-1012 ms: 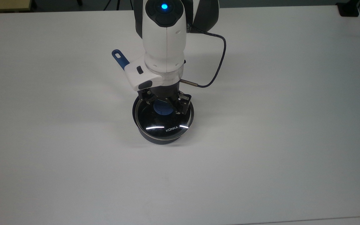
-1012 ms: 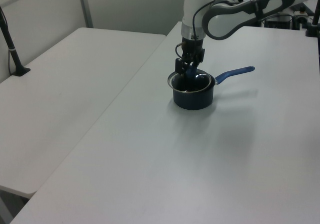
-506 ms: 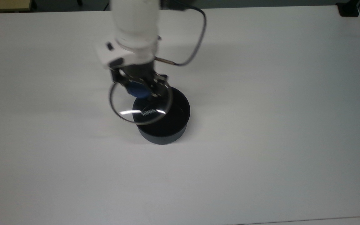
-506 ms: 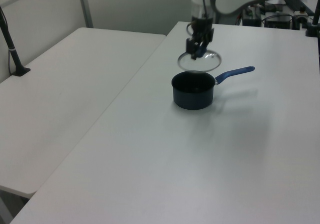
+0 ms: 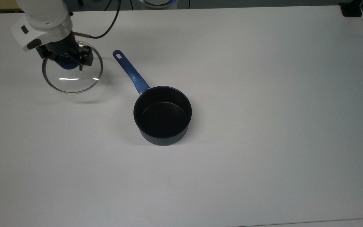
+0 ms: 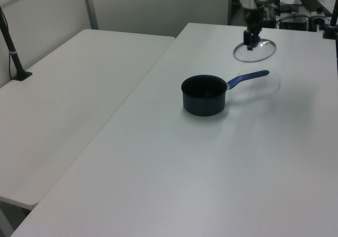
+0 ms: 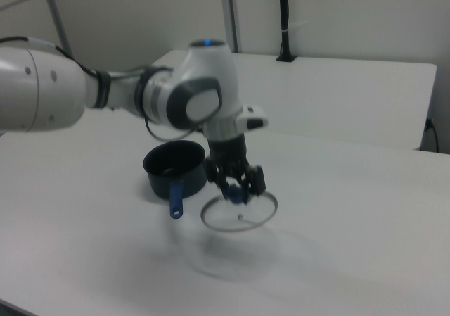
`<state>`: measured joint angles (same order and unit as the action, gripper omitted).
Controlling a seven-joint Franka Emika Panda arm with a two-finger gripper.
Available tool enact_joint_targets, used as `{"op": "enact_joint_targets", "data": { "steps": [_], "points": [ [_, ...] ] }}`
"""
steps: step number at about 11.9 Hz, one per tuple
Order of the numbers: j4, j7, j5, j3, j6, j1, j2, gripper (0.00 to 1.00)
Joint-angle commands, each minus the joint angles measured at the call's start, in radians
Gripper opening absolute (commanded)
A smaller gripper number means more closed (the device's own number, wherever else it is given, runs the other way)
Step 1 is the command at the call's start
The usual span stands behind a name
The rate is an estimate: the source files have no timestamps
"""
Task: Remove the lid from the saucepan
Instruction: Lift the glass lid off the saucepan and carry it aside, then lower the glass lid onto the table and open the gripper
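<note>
Moved since a second ago: big swing from the arm! The round clear glass lid with its thin metal rim [image 5: 72, 75] sat on the pan a second ago and hung just above it half a second ago; now it is well off to the top view's left.
Grip: the black two-finger gripper [image 5: 65, 60] has its jaws closed in tight on the lid's round blue knob [image 5: 65, 64], so the disc hangs beneath it.
Lid height: the right view shows the lid [image 7: 239, 212] clear of the tabletop, with a soft shadow on the surface below, so it is up in the air and roughly level.
Saucepan: the small round dark navy-black saucepan [image 5: 162, 115] stands open near the middle of the white table [image 5: 263, 126], black inside on show, nothing in it that I can see.
Handle: its long slim blue handle [image 5: 130, 72] runs up toward the top view's upper left, slot hole at the far end, and stops short of the lid.
Done: I'd call the task itself done, lid off and well apart from the pan.
Left: by my reckoning, only setting the lid down and letting go.
Around: a second white table [image 6: 79, 100] stands alongside on the left view's left.
In the way: bare tabletop under the lid, and I see no obstacle; the handle tip is the nearest thing.
</note>
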<state>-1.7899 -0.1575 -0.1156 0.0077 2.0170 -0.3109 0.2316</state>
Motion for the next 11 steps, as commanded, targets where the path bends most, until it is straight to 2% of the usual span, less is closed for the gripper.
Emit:
{"op": "enact_joint_targets", "data": {
  "steps": [1,3,4,5,6,7,9,11],
  "points": [
    [-0.248,-0.008,-0.038,0.000,0.233,0.009,-0.049,0.57],
    [-0.279,0.003,-0.075,0.000,0.295,0.007,-0.017,0.58],
    [-0.276,0.012,-0.075,0.000,0.296,0.007,-0.009,0.63],
    [-0.273,0.018,-0.075,0.000,0.295,0.006,-0.011,0.75],
    [-0.264,0.033,-0.070,0.000,0.284,0.000,-0.021,0.99],
    [-0.235,0.088,-0.067,0.000,0.258,-0.004,-0.046,1.00],
    [-0.015,0.118,-0.053,0.009,-0.020,0.009,-0.075,1.00],
    [0.172,0.121,0.026,0.011,-0.261,0.015,-0.109,1.00]
  ]
}}
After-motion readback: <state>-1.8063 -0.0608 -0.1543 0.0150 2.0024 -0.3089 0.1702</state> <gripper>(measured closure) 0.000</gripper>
